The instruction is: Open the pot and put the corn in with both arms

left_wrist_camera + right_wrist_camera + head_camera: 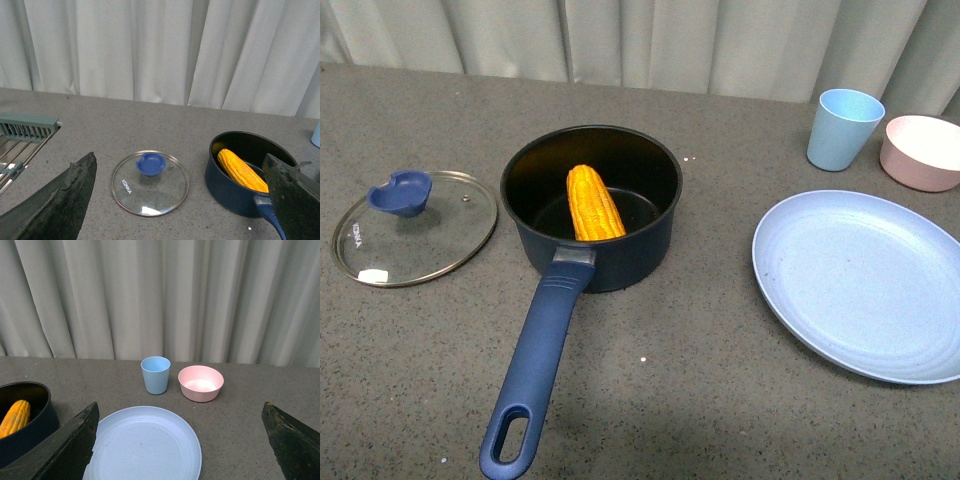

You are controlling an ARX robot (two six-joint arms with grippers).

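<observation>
Look at the pot point(591, 207) in the middle of the gray table point(720, 380). The corn point(594, 202) is inside it, leaning on the wall by the long handle point(538, 370). The glass lid point(414, 227) is off and lies flat just to the left of the pot. On the right you see a big blue plate point(863, 283), a blue cup point(843, 128) and a pink bowl point(923, 151). Your left claw point(175, 200) is wide open and holds nothing. Your right claw point(180, 445) is wide open and holds nothing too.
</observation>
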